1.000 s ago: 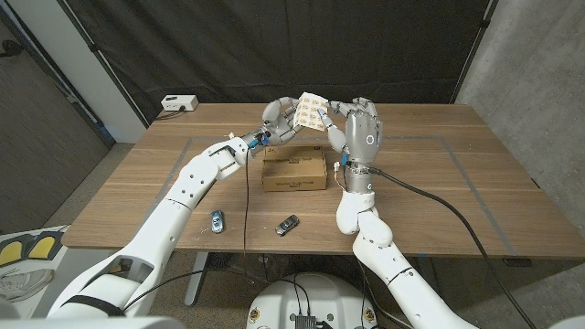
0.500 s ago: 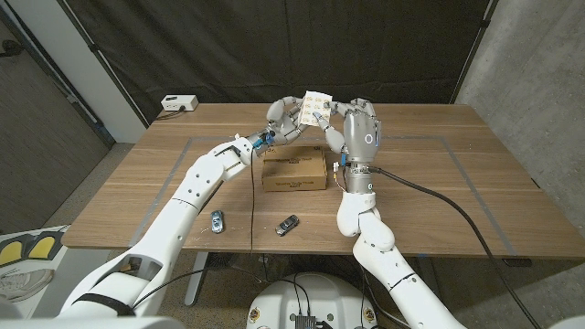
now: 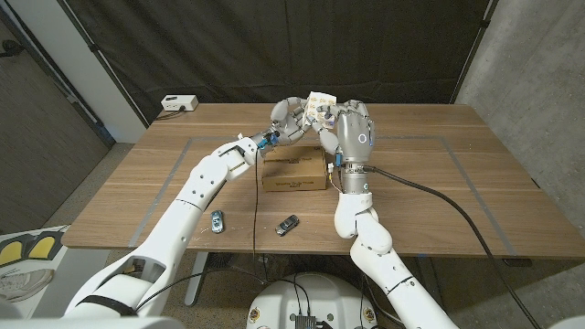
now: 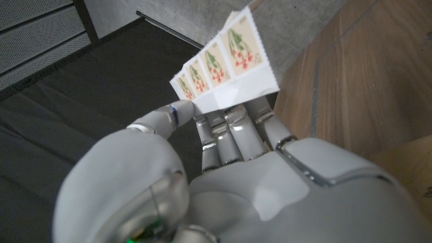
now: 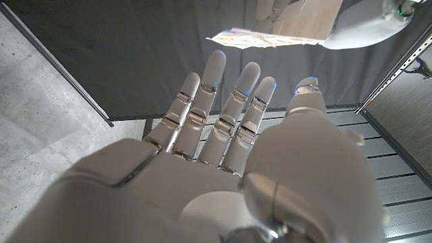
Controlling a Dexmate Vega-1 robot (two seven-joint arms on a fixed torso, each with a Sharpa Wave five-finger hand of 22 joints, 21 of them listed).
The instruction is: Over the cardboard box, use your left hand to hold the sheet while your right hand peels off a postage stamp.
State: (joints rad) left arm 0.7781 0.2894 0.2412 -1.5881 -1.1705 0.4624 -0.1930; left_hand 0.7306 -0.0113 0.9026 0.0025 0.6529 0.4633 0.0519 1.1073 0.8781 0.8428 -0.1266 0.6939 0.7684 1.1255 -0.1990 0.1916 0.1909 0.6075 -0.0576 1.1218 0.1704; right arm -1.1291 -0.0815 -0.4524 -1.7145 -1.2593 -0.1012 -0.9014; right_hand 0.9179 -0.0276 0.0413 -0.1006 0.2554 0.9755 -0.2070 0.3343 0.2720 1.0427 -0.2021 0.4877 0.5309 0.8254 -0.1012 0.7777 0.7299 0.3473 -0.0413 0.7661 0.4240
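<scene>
Head view puts the left hand [image 3: 291, 120] pinching the stamp sheet [image 3: 319, 103] upright above the cardboard box [image 3: 294, 171], with the right hand [image 3: 352, 130] just beside the sheet's free edge. Right wrist view shows that hand's fingers [image 5: 244, 88] spread and empty, just short of the sheet. Thin, limp and easily torn, the sheet probably wants a light fingertip pinch at a corner stamp [image 4: 246, 48] away from the left hand's grip.
</scene>
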